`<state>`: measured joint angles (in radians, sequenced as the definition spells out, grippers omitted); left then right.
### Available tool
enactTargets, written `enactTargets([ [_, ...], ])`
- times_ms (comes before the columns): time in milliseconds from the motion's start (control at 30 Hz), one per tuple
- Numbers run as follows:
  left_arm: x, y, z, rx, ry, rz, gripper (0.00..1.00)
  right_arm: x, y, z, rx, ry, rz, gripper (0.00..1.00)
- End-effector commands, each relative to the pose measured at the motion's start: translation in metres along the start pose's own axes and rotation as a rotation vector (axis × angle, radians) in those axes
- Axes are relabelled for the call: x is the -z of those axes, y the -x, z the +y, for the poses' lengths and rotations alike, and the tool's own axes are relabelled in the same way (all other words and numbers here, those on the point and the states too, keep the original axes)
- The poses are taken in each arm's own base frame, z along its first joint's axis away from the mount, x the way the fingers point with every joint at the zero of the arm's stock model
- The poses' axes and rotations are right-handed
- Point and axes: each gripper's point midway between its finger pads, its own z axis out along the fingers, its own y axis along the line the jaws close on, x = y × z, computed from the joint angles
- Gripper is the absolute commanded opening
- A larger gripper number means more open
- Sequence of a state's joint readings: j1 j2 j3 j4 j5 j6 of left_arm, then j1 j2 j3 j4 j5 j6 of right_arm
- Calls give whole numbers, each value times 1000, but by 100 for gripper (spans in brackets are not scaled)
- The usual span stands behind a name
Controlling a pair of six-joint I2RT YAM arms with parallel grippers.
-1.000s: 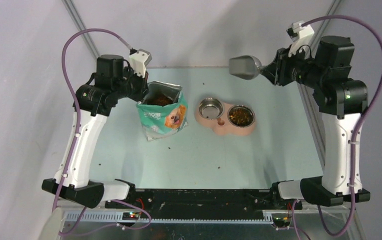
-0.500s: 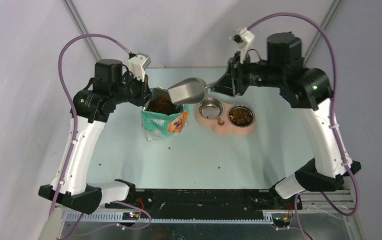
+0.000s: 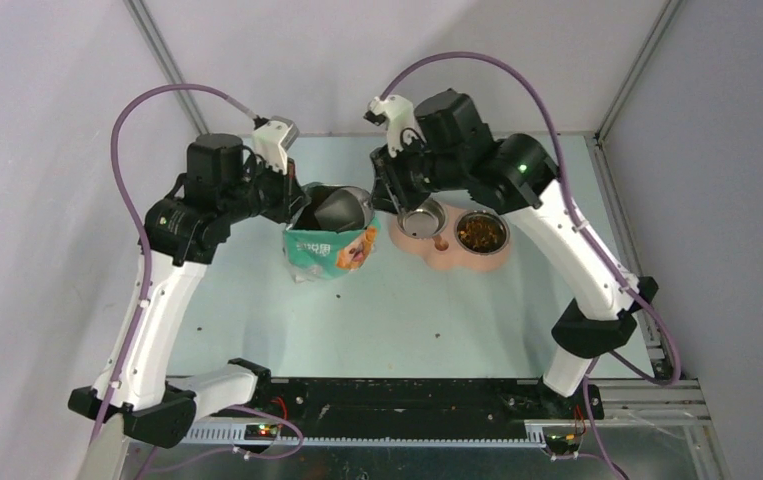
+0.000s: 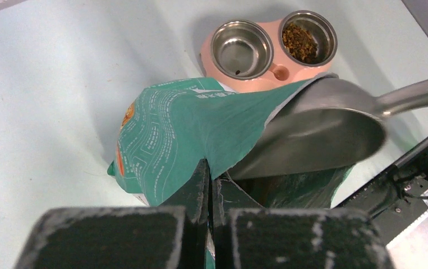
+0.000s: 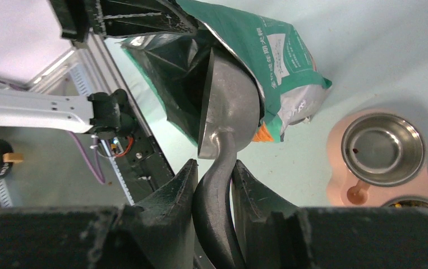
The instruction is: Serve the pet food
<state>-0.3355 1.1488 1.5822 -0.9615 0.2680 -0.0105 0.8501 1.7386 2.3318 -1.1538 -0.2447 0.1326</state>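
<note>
Note for your log: your left gripper is pinched shut on the near rim of the bag, with the foil edge caught between the closed fingers. The likely reason is to hold the mouth up and spread so the bag neither slumps nor slides when something pushes into it. Your right gripper is clamped on the handle of the scoop. The handle runs straight out between its fingers, and the scoop's cup sits just ahead of them, tipped on edge and pushed into the bag's open mouth. Holding the handle that far back keeps the fingers clear of the foil while the cup goes in. From the left wrist, the cup lies just beyond and to the right of the pinching fingertips, pressing against the bag's lip. The pet food you can actually see fills the bowl of the pink feeder that lies farther from the left gripper, well beyond the bag. The empty bowl beside it holds only a stray pellet. Whatever food is in the bag is hidden behind the cup, so you cannot tell whether the scoop is loaded. Judgement: this is the dig step. The empty bowl sits off to the right of the right gripper, so a short swing should reach it. Lift slowly, because the cup may drag the pinched rim.
</note>
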Motion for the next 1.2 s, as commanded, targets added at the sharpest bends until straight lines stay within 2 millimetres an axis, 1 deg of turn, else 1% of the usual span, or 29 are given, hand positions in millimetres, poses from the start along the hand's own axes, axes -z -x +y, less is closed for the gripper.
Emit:
enactTargets([
  [0,5,13,4,1,69,-68,0,-16,11,-47,-31,-279,-48,0],
  [33,1,9,3,-5,71,-50,0,-24,10,-50,-36,-292,-42,0],
  [67,-1,7,6,-11,91,-41,0,-27,12,-48,-33,-294,-44,0],
  [100,-4,5,4,-19,88,-33,0,-35,9,-51,-30,-308,-30,0],
  [133,-6,7,5,-23,99,-38,0,-38,11,-50,-25,-310,-34,0],
  [167,-7,7,6,-20,104,-37,0,-44,9,-53,-25,-324,-24,0],
  [200,-8,9,5,-8,107,-45,0,-49,7,-51,-21,-324,-17,0],
  [300,-12,9,3,25,100,-45,0,-65,-5,-57,-22,-360,23,0],
  [333,-13,9,2,42,94,-42,0,-67,-8,-59,-22,-377,30,0],
  [367,-13,9,1,52,92,-41,0,-73,-14,-62,-23,-391,51,0],
  [533,-17,6,0,120,94,-32,0,-93,-35,-69,-29,-406,121,0],
  [600,-19,2,-2,151,88,-23,0,-102,-42,-71,-27,-401,148,0],
  [700,-27,-9,-2,185,86,8,0,-118,-62,-73,-26,-396,215,0],
  [733,-30,-12,-1,189,91,17,0,-123,-74,-76,-27,-400,252,0],
  [767,-31,-11,0,191,98,15,0,-126,-81,-76,-24,-404,271,0],
  [800,-32,-12,1,191,101,16,0,-131,-95,-78,-26,-413,312,0],
  [833,-32,-11,2,190,103,12,0,-133,-102,-76,-28,-411,330,0],
  [867,-32,-12,2,189,104,12,0,-136,-113,-74,-40,-401,360,0],
  [900,-32,-12,2,185,107,11,0,-138,-117,-71,-50,-391,368,0],
  [933,-32,-12,3,181,110,11,0,-141,-120,-64,-64,-351,379,0],
  [967,-31,-13,5,173,117,11,0,-143,-119,-59,-86,-311,381,0],
  [1033,-30,-13,9,156,134,10,0,-146,-113,-33,-131,-162,377,0],
  [1100,-30,-13,14,139,154,5,0,-144,-102,-17,-167,-56,357,0],
  [1133,-30,-14,16,133,164,5,0,-140,-93,-15,-178,-30,334,0],
  [1167,-30,-14,18,123,170,6,0,-137,-91,-4,-204,35,335,0],
])
